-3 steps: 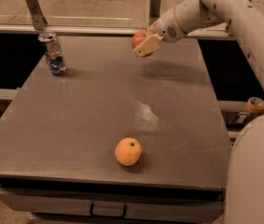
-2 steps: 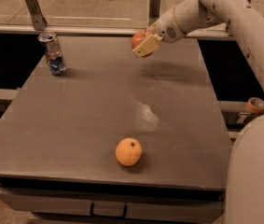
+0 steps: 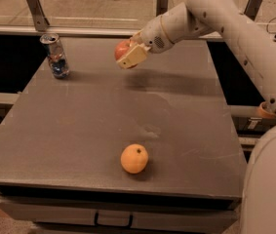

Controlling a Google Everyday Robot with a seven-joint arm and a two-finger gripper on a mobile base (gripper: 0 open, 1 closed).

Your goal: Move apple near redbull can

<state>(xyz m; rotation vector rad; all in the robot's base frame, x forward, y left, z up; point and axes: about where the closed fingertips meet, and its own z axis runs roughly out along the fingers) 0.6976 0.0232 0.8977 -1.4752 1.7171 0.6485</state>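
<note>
My gripper (image 3: 128,52) is shut on the reddish apple (image 3: 122,48) and holds it in the air above the far middle of the grey table (image 3: 79,126). The white arm reaches in from the upper right. The redbull can (image 3: 55,55), slim and silver with blue and red markings, stands upright near the table's far left corner, to the left of the apple and gripper. The apple is partly hidden by a cream-coloured finger (image 3: 132,58).
A paler yellow-orange fruit (image 3: 134,158) with a dark dot lies near the table's front edge. The robot's white body (image 3: 269,179) fills the lower right. A metal rail (image 3: 79,30) runs behind the table.
The gripper with the apple has moved left, toward the redbull can. The can and the yellow-orange fruit have not moved.
</note>
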